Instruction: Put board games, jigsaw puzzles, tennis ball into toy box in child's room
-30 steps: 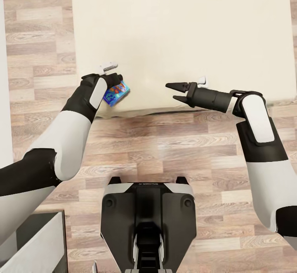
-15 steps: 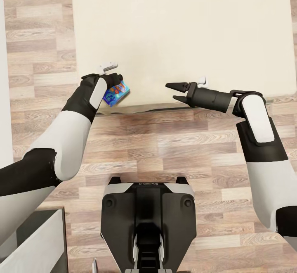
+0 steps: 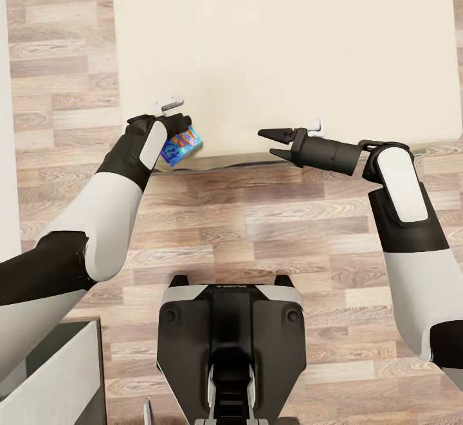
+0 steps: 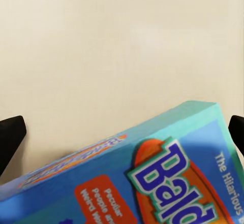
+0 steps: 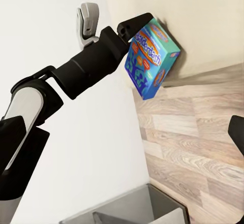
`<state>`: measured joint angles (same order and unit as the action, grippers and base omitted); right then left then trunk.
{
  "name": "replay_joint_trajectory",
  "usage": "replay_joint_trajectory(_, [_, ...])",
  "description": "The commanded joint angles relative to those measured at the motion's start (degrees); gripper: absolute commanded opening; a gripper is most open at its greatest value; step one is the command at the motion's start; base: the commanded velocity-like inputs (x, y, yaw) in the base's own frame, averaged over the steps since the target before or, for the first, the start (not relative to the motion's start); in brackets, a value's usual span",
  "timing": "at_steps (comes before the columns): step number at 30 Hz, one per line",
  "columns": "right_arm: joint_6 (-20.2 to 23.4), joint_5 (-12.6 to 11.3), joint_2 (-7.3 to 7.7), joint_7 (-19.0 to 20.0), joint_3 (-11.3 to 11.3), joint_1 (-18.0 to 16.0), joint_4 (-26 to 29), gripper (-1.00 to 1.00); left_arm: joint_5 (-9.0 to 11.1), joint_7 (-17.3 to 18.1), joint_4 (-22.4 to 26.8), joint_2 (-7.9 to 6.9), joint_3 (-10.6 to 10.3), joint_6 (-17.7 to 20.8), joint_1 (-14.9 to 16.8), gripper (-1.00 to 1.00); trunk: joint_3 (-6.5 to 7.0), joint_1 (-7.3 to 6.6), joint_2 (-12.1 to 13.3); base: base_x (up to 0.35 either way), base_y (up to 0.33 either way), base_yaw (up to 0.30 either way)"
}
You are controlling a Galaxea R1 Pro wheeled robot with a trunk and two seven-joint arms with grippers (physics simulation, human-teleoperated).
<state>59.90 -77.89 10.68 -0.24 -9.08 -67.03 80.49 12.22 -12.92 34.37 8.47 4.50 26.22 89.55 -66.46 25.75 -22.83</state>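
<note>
Left gripper [image 3: 175, 130] clamped on the small blue board game [image 3: 182, 144], held tilted over the near edge of the beige bed [image 3: 289, 45]. Right gripper [image 3: 271, 143] spread open and holding nothing, just off that same bed edge, above the wood floor [image 3: 257, 219].

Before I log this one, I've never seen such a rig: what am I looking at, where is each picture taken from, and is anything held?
It is a simulated two-armed wheeled robot. The head view looks down over both arms, the wood floor and a beige bed. The other two pictures come from cameras near each gripper. The left gripper is shut on a small blue board game, held over the bed's edge; the right wrist view shows it well. The right gripper is open, holding nothing. The part of the bed in view is bare.
</note>
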Motion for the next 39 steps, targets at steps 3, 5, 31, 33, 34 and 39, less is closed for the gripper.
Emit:
replay_joint_trajectory(3, [0.1, -0.02, 0.04, -0.03, -0.06, -0.03, 0.02, 1.0, 0.61, -0.35, 0.08, 0.05, 0.16, 0.17, 0.01, 1.0, -0.06, 0.04, -0.09, -0.005, 0.0, 0.0])
replay_joint_trajectory(5, [0.1, -0.03, 0.04, -0.03, -0.06, -0.03, 0.02, 1.0, 0.61, -0.35, 0.08, 0.05, 0.16, 0.16, 0.01, 1.0, -0.06, 0.04, -0.09, -0.002, 0.0, 0.0])
replay_joint_trajectory(31, [0.1, 0.0, 0.04, -0.03, -0.07, -0.03, 0.02, 1.0, 0.61, -0.35, 0.08, 0.05, 0.15, 0.14, -0.04, 1.0, -0.06, 0.04, -0.09, -0.037, 0.0, 0.0])
replay_joint_trajectory(33, [0.1, -0.01, 0.04, -0.03, -0.08, -0.03, 0.03, 1.0, 0.61, -0.35, 0.08, 0.05, 0.12, 0.14, -0.03, 1.0, -0.06, 0.04, -0.09, 0.0, 0.0, 0.0])
replay_joint_trajectory(34, [0.1, -0.03, 0.04, -0.03, -0.1, -0.03, 0.06, 1.0, 0.61, -0.35, 0.08, 0.05, 0.12, 0.14, -0.01, 1.0, -0.06, 0.04, -0.09, 0.0, 0.0, 0.0])
replay_joint_trajectory(39, [0.05, -0.06, 0.04, -0.03, -0.14, -0.03, 0.1, 1.0, 0.61, -0.35, 0.08, 0.05, 0.1, 0.14, 0.0, 1.0, -0.06, 0.04, -0.09, 0.0, 0.0, 0.0])
